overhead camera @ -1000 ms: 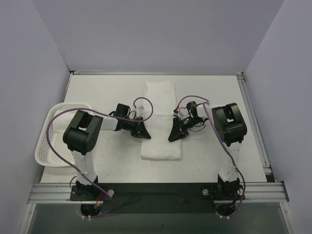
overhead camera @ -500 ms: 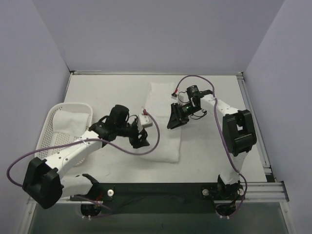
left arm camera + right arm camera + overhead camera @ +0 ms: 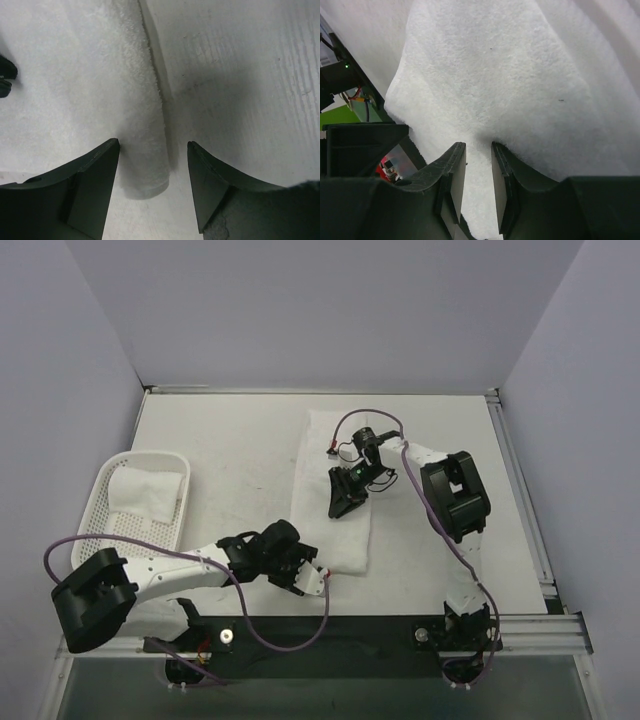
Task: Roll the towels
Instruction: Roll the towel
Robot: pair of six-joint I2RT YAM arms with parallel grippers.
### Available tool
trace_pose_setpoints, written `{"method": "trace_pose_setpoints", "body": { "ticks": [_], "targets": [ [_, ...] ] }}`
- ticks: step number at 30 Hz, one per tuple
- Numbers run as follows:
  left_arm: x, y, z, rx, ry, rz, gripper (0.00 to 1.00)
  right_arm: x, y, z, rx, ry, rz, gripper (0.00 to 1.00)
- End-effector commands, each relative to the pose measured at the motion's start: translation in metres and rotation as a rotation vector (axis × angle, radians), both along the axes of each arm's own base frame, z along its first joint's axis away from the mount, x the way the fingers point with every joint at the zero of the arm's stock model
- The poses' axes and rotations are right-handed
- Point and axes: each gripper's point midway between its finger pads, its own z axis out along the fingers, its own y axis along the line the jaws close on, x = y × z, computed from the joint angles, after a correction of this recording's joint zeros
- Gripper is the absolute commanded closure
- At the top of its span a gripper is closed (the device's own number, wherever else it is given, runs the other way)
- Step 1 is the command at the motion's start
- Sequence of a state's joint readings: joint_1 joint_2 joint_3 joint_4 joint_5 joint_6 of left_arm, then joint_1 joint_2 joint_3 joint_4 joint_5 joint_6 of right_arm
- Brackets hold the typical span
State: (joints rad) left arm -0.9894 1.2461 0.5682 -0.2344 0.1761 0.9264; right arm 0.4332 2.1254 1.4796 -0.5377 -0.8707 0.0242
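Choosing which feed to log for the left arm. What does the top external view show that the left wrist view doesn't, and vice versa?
Only top external: the basket, a folded towel inside it, and the spread towel's full length with the right pincer at its middle. Only left wrist: the left pincer open, straddling the spread towel's near edge by its corner, bare table beside it. Both: the spread towel's near corner.

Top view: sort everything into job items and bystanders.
Job:
long towel, under the right hand
left hand, open at its near corner
folded towel

Bystanders:
white basket holding the folded one
table
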Motion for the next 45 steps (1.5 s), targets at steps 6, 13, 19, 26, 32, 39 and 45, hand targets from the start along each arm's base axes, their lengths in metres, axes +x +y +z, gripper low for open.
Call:
{"method": "trace_pose_setpoints", "body": {
  "ticks": [6, 13, 19, 26, 32, 39, 45],
  "targets": [
    [0.02, -0.017, -0.013, 0.007, -0.122, -0.019, 0.49, -0.017, -0.006, -0.022, -0.05, 0.043, 0.024, 0.73],
    [-0.039, -0.01, 0.02, -0.009, 0.192, -0.065, 0.93, -0.061, -0.001, 0.0, 0.026, 0.108, 0.017, 0.74],
    [-0.086, -0.013, 0.047, -0.017, 0.491, -0.069, 1.0, -0.025, -0.016, 0.052, 0.067, -0.081, -0.045, 0.69],
    [-0.092, -0.028, 0.073, -0.063, 0.707, 0.005, 1.0, 0.015, -0.043, 0.011, -0.077, -0.143, -0.114, 0.69],
    [-0.043, -0.037, 0.093, -0.145, 0.818, 0.144, 1.0, -0.017, -0.023, -0.014, -0.098, -0.083, -0.014, 0.72],
    [0.04, -0.045, 0.091, -0.198, 0.875, 0.285, 1.0, -0.02, -0.022, -0.022, -0.1, -0.062, 0.007, 0.73],
    [0.077, -0.048, 0.055, -0.2, 0.996, 0.397, 1.0, -0.008, -0.019, -0.009, -0.078, -0.107, 0.022, 0.7]
  ]
}}
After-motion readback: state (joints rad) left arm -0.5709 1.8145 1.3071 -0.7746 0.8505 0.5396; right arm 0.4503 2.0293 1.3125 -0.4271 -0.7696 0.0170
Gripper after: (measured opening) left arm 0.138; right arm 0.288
